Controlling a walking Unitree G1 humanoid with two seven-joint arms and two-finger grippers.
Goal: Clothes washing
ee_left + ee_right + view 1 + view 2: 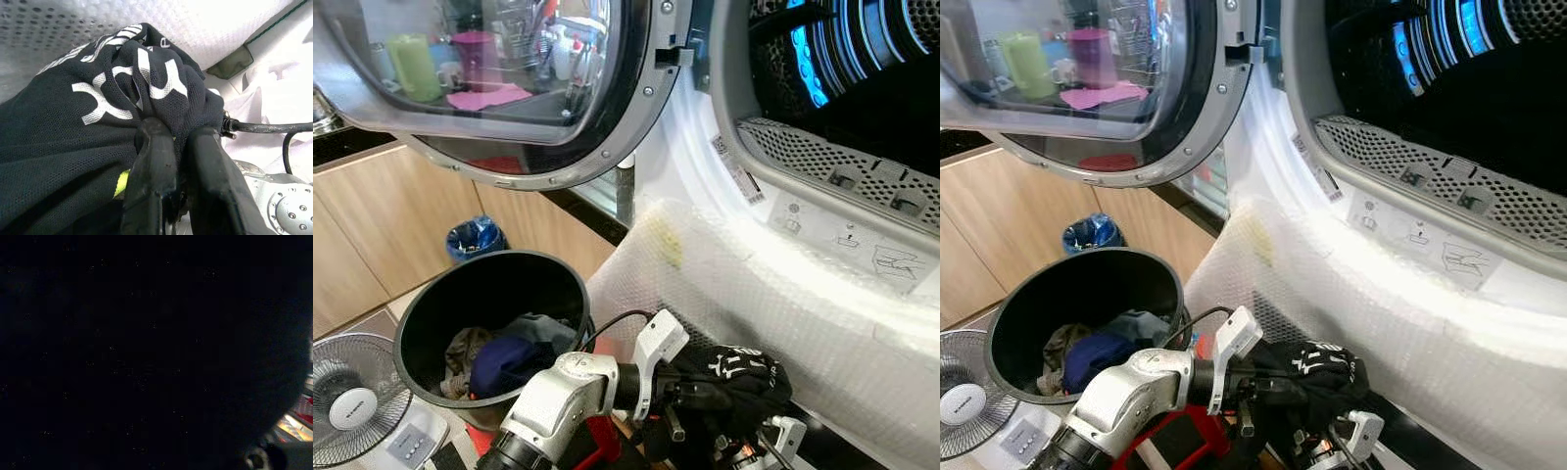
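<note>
Gripping a bunched black garment (729, 377) with white printed strokes, the left hand (178, 147) has its two black fingers (151, 166) closed on a fold of the mesh cloth, low in front of the washing machine (862, 294). The relation that matters is up and forward: the drum opening (862, 88) lies above the garment and beyond it, over the bubble-wrap-covered front panel (754, 284), so the bundle, in my judgement, must be lifted over the perforated lower rim (822, 157) to go in. The left arm carries the load; the right hand (783, 436) sits just below the machine's front, under the garment, and I cannot tell how its fingers stand. The black bucket (440, 304), left of the machine, holds more clothes (504, 357). A sticker with small pictograms (847, 240) sits below the rim; the white strokes on the cloth form no readable word.
</note>
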